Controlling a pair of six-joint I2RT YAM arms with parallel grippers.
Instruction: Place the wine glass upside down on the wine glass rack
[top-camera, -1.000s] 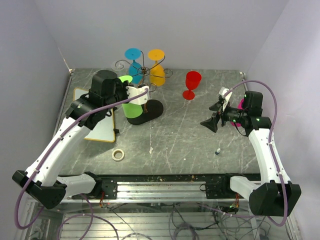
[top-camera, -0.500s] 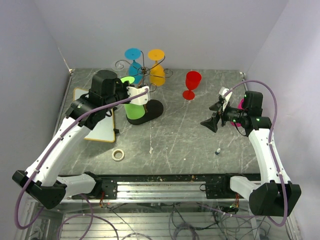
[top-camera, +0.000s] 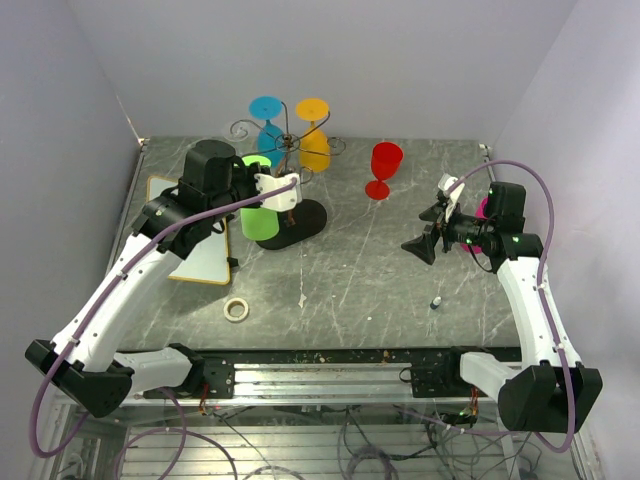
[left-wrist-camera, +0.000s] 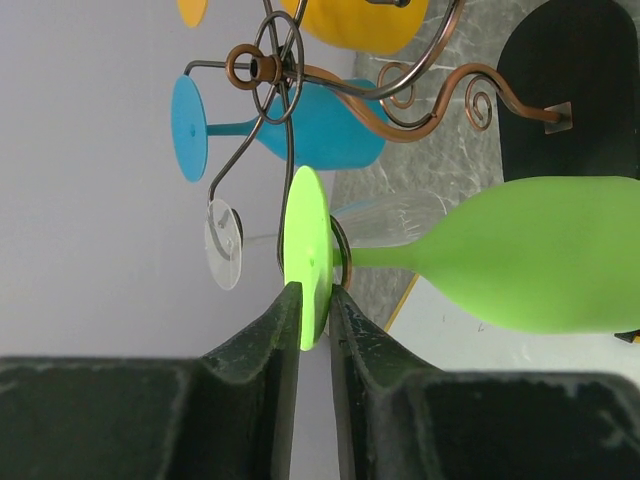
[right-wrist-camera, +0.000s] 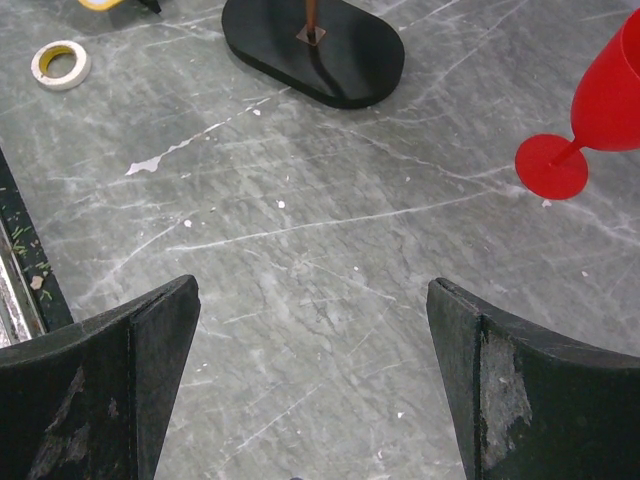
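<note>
My left gripper (left-wrist-camera: 315, 300) is opening to let go of the foot of a green wine glass (left-wrist-camera: 540, 255), which hangs upside down at the wine glass rack (left-wrist-camera: 265, 68). A wire loop of the rack curves around the stem right beside the green foot (left-wrist-camera: 308, 240). In the top view the green glass (top-camera: 260, 222) hangs over the rack's black oval base (top-camera: 310, 212), under my left gripper (top-camera: 262, 182). Blue (top-camera: 268, 135), yellow (top-camera: 314, 140) and clear (left-wrist-camera: 225, 245) glasses hang on the rack. My right gripper (top-camera: 425, 240) is open and empty above the table (right-wrist-camera: 310, 380).
A red wine glass (top-camera: 383, 168) stands upright right of the rack, and shows in the right wrist view (right-wrist-camera: 600, 110). A white board with a yellow edge (top-camera: 195, 240) lies at left. A tape roll (top-camera: 236, 309) and a small cap (top-camera: 436, 301) lie near the front.
My left gripper has shifted slightly with the green glass, whose bowl now hangs a little further left. The right arm has not moved.
</note>
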